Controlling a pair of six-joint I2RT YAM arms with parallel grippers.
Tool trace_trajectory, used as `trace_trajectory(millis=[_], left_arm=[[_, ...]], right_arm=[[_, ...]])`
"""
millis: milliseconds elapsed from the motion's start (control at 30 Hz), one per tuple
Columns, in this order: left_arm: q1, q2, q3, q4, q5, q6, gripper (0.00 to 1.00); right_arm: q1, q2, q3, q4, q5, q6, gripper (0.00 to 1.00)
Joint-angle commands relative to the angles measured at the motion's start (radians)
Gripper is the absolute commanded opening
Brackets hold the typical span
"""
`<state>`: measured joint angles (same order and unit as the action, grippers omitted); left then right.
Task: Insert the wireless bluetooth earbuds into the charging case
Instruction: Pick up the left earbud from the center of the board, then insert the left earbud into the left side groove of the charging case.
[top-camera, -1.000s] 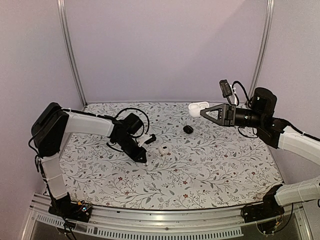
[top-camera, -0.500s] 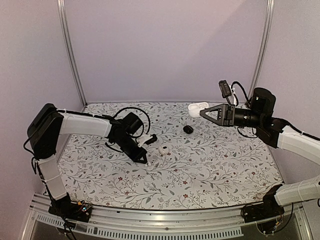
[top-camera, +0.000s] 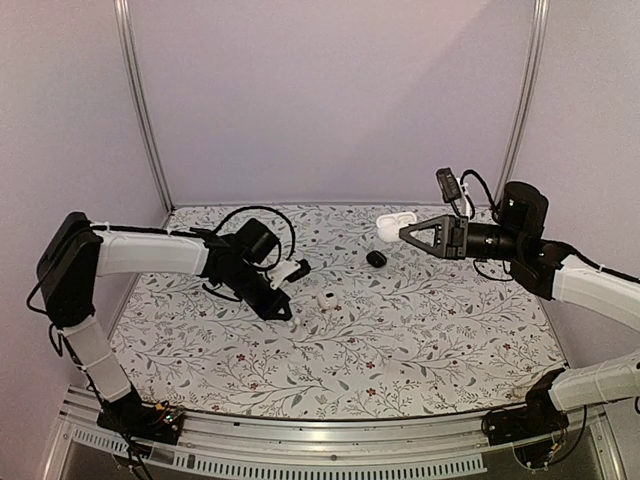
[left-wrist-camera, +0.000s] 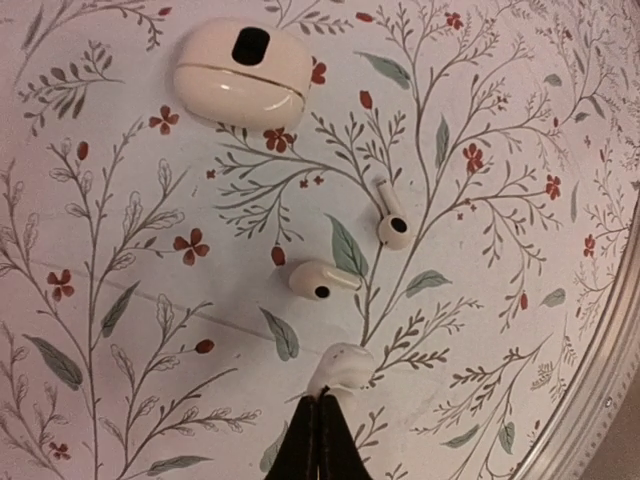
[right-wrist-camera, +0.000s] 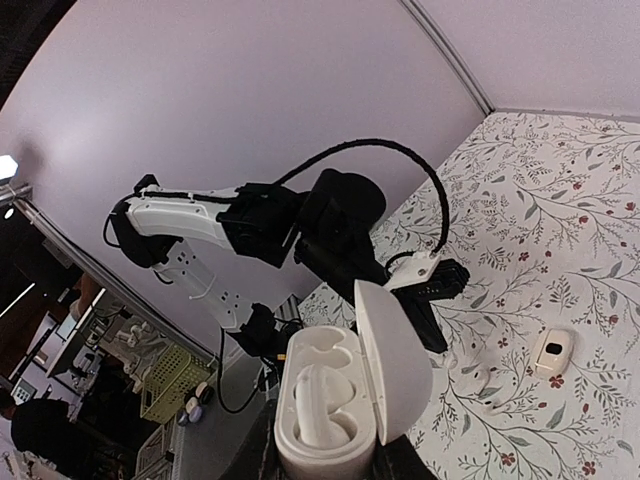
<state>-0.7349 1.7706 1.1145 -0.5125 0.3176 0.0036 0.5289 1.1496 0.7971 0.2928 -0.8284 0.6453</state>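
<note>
**Left jaws pinched on an earbud, right arm holding the open case**

You are working over a floral tablecloth (top-camera: 420, 340) inside plain lilac walls, with metal posts (top-camera: 140, 110) at the back corners. Your left arm reaches in low from the left, wrist angled down toward the cloth. The left gripper (left-wrist-camera: 320, 405) is closed tight on the stem of a white earbud (left-wrist-camera: 342, 366). Just beyond it lie a loose earbud (left-wrist-camera: 318, 279) and a second loose earbud (left-wrist-camera: 393, 222). A closed white case (left-wrist-camera: 243, 72) sits farther off, and a black case (top-camera: 376, 259) lies toward the back. Your right arm stretches level above the far right of the table. The right gripper (top-camera: 404, 231) is clamped on the charging case (right-wrist-camera: 322, 458), lid up, with a seated earbud (right-wrist-camera: 318, 398) inside.
</note>
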Motion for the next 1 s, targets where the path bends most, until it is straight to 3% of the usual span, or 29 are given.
trace_trajectory(millis=[0, 533, 967], left_arm=[[-0.017, -0.148, -0.029, 0.092, -0.061, -0.026, 0.0], [-0.15, -0.438, -0.117, 0.287, -0.234, 0.04, 0.0], [-0.329, -0.484, -0.079, 0.364, -0.376, 0.083, 0.0]], right_arm=[[-0.006, 0.015, -0.06, 0.068, -0.039, -0.054, 0.0], [0.005, 0.104, -0.326, 0.558, -0.201, -0.309, 0.0], [0.062, 0.257, -0.31, 0.605, -0.234, -0.539, 0.0]])
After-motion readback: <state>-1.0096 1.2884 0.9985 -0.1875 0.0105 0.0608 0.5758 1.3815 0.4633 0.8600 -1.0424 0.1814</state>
